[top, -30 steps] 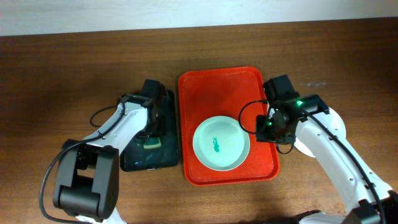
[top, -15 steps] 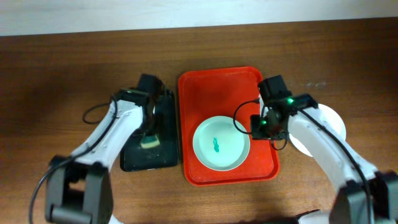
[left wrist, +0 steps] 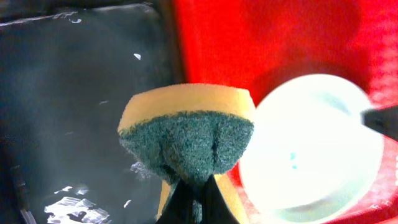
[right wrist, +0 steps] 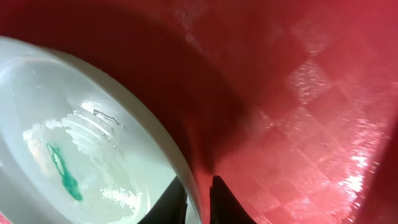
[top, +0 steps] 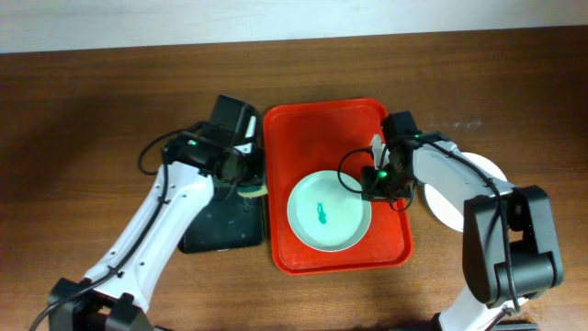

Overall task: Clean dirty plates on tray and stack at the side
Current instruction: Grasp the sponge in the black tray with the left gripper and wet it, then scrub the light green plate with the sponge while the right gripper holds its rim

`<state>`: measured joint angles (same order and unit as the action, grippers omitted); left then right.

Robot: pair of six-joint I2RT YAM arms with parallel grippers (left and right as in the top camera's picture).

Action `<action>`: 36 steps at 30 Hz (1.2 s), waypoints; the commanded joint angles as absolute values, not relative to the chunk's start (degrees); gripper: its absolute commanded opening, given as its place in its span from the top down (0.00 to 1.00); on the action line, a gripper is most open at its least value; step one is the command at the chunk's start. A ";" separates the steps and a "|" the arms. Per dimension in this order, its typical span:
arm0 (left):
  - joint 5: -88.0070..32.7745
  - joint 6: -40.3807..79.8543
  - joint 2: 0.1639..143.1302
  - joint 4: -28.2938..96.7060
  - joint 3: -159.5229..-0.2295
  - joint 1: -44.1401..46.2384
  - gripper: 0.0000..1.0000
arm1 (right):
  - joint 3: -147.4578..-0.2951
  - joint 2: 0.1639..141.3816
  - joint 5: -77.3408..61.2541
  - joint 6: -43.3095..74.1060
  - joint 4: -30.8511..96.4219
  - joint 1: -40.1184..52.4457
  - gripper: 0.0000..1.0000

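Reaching in from both sides in the overhead view, the left gripper (top: pixel 243 175) is clenched on a yellow foam sponge with a dark green scouring face (top: pixel 254 189). The right gripper (top: pixel 378 175) is closing on the near rim of a pale mint-blue round plate (top: pixel 329 213). That plate lies just left of the right jaws, inside the red rectangular plastic tray (top: pixel 312 129). A stack of white round plates (top: pixel 459 207) sits to the right of the right jaws on the brown wooden table (top: pixel 92 110).

From the left wrist, the sponge (left wrist: pixel 186 134) bulges and creases above the jaws that squeeze it, soft foam under a coarse fibrous pad. A glossy black plastic tray (left wrist: pixel 74 93) lies to one side of the jaws, and the plate (left wrist: pixel 311 149) to the other.

From the right wrist, the thin raised rim of the plate (right wrist: pixel 93 124) passes between the two dark fingertips, which are closing on it. A teal smear (right wrist: pixel 63 173) sits on its wet-looking, glossy bowl, beside the jaws. The tray (right wrist: pixel 298 93) shows a fine diamond-embossed sheen.

The plate looks light, rigid and slick, so the rim is probably the only place to grip it, and it could slip under scrubbing.
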<state>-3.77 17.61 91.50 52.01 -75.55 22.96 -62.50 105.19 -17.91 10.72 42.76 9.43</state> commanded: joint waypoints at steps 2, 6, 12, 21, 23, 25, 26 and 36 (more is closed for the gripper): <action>-6.44 20.01 92.66 48.77 -76.12 27.35 1.00 | -57.65 106.19 -15.86 18.20 38.87 10.39 0.91; -6.76 21.10 96.99 45.50 -76.12 31.66 1.00 | -56.14 106.19 -15.86 18.52 38.13 10.50 0.92; -8.25 24.51 109.12 37.45 -76.12 38.81 1.00 | -56.14 106.19 -15.86 18.52 38.39 10.50 0.93; -3.44 24.80 117.25 36.38 -76.69 40.07 1.00 | -56.14 106.19 -15.86 18.50 38.92 10.50 0.93; 2.72 24.82 117.25 39.86 -77.93 39.97 1.00 | -56.14 106.19 -15.86 18.50 38.96 10.50 0.93; 10.37 24.84 117.25 43.35 -79.05 39.83 1.00 | -56.14 106.19 -15.86 18.50 39.03 10.50 0.93; 14.26 24.88 117.25 44.45 -79.24 39.86 1.00 | -56.14 106.19 -15.86 18.50 39.03 10.50 0.92; -1.21 27.77 118.04 37.82 -79.22 39.86 1.00 | -56.14 106.19 -15.86 18.50 39.03 10.50 0.92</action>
